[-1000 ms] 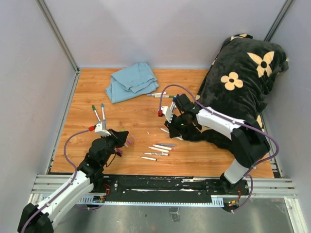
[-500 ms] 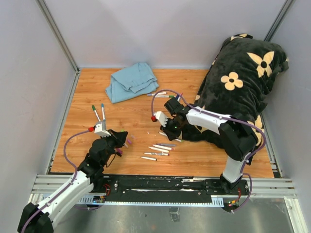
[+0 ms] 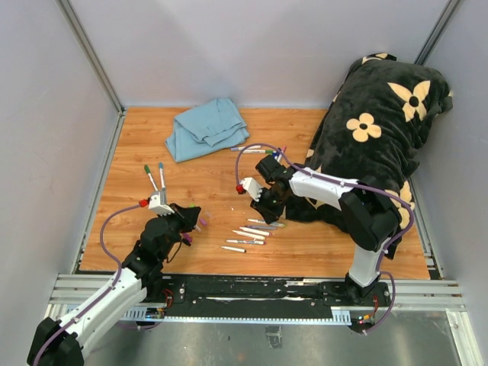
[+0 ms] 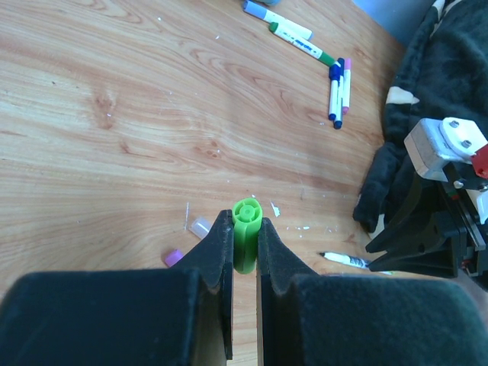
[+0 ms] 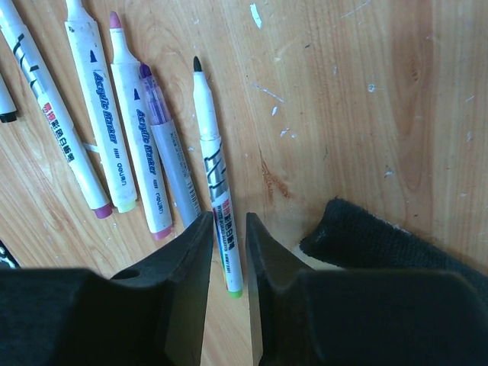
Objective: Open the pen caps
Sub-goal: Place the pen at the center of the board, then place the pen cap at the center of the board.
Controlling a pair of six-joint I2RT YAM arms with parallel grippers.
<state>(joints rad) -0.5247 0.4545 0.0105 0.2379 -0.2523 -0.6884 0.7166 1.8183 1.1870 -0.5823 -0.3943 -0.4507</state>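
My left gripper (image 4: 244, 225) is shut on a bright green pen cap (image 4: 246, 215), held well above the wood near the table's front left (image 3: 191, 219). A clear cap (image 4: 200, 226) and a purple cap (image 4: 173, 257) lie loose beside it. My right gripper (image 5: 229, 221) hangs low over the row of uncapped markers (image 3: 248, 235). Its jaws stand slightly apart around a white marker with a green end (image 5: 216, 175) that lies on the table. Several uncapped markers (image 5: 103, 114) lie to the left of it. Capped markers rest at the left (image 3: 156, 177) and at the back (image 3: 252, 149).
A crumpled blue cloth (image 3: 206, 128) lies at the back of the wooden table. A black blanket with cream flowers (image 3: 381, 130) fills the right side, and a corner of it (image 5: 366, 229) reaches close to my right gripper. Grey walls enclose the table.
The right arm has moved down to the marker row, and its jaws have parted from the white marker, which now lies on the table. The left arm has stayed put.
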